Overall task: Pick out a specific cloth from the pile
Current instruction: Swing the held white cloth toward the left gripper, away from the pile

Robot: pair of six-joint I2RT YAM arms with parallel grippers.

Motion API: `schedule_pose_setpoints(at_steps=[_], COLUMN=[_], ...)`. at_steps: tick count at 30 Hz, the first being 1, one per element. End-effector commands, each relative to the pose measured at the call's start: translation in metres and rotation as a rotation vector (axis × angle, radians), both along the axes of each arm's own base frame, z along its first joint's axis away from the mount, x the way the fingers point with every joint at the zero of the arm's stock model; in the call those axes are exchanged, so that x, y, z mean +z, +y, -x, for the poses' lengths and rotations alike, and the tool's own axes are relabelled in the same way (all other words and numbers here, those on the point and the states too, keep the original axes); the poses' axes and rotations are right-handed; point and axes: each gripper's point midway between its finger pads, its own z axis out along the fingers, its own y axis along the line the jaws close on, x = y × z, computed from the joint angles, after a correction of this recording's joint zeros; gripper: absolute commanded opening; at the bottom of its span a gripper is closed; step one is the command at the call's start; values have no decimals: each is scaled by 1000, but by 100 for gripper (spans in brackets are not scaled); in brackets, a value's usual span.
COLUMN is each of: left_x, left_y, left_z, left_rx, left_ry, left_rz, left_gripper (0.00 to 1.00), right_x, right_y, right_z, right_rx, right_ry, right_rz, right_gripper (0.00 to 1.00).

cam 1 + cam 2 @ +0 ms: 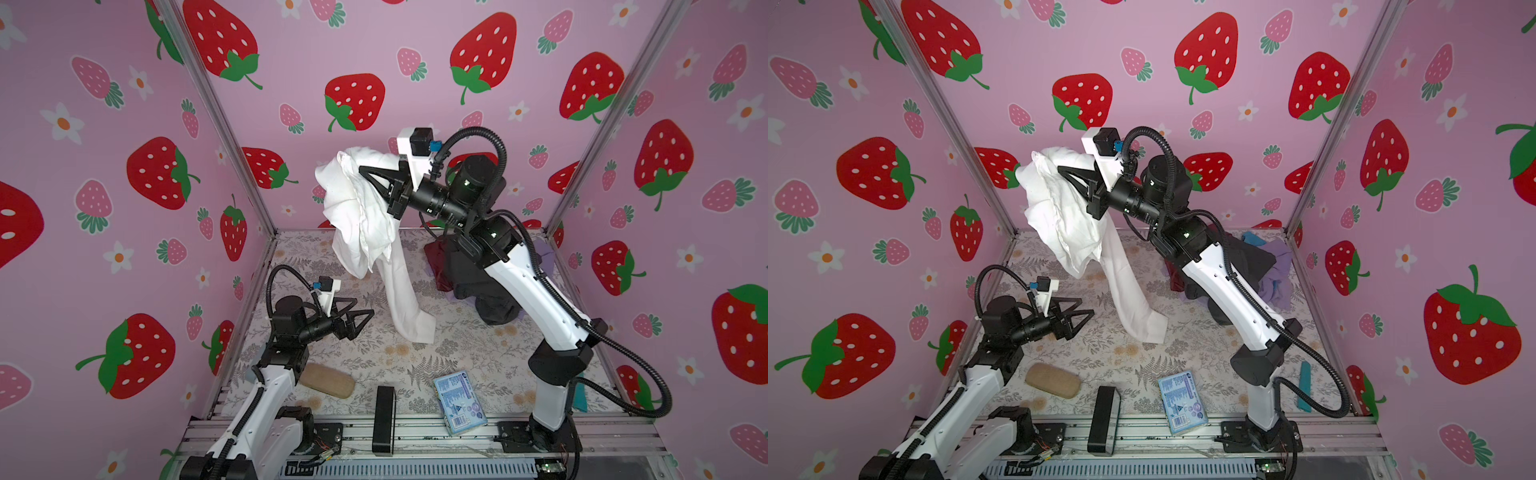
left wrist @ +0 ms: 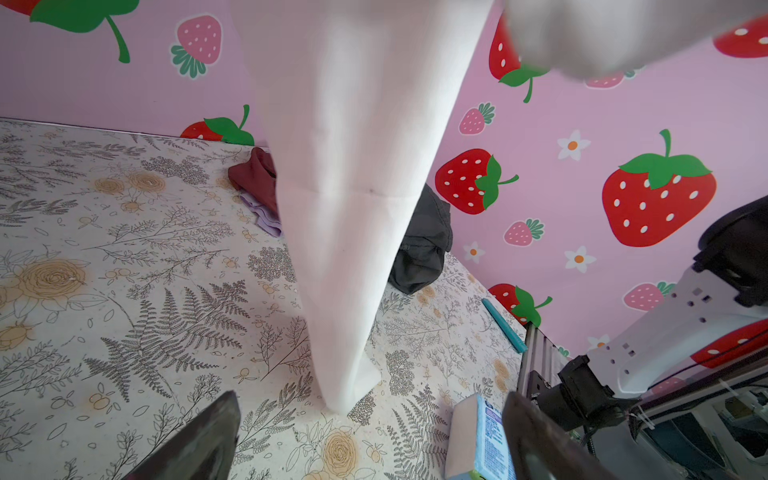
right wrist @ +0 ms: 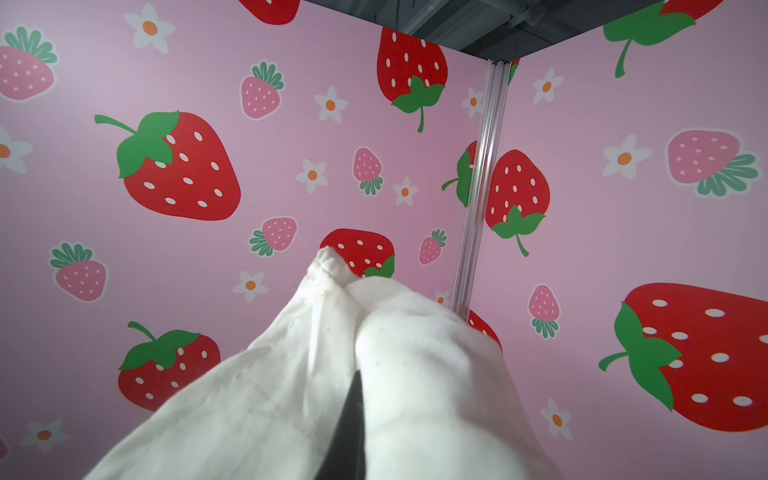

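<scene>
Hanging high in the middle of both top views, the white cloth [image 1: 357, 212] [image 1: 1059, 208] is held up by the right gripper [image 1: 361, 170] [image 1: 1061, 169]. The jaws are shut tight on the cloth, and their tips are wrapped up in the bunched top of it. One long strip of the cloth is seen trailing down, and its end seems to rest on the flowery table [image 1: 374, 357]. In the right wrist view, the cloth [image 3: 316, 382] is draped over the gripper and only a dark bit of a finger [image 3: 351, 419] peeks out.

The pile [image 1: 473, 274] [image 1: 1262, 266] is seen right of the middle in the top views, at the back of the table, partly hidden behind the right arm. Dark grey, maroon, lilac and a little blue can be made out in it. The cloth is lifted clear of the pile.

The left gripper [image 1: 363, 318] [image 1: 1084, 318] is kept low, left of the middle, just beside the cloth's hanging end. Its jaws are apart and nothing is held in them. In the left wrist view, the hanging strip [image 2: 353, 232] is seen between the two dark fingers [image 2: 199, 440].

Along the bottom of a top view, a tan case [image 1: 328, 380], a black box [image 1: 383, 419] and a blue packet [image 1: 459, 403] are laid near the front edge.
</scene>
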Motion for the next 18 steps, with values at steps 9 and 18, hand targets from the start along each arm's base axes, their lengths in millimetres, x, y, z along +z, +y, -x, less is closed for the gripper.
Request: schedule_pose_setpoints(at_steps=[9, 18], left_x=[-1, 0], left_y=[0, -3], left_z=[4, 7], left_rx=[-2, -16], left_ry=[-22, -21], left_rz=[-14, -9], left_gripper=[99, 99], right_x=[9, -66], right_y=[23, 52], right_z=[-6, -43], right_rx=[38, -27], right_ry=[-124, -19], right_rz=[-131, 8], right_gripper=[0, 0])
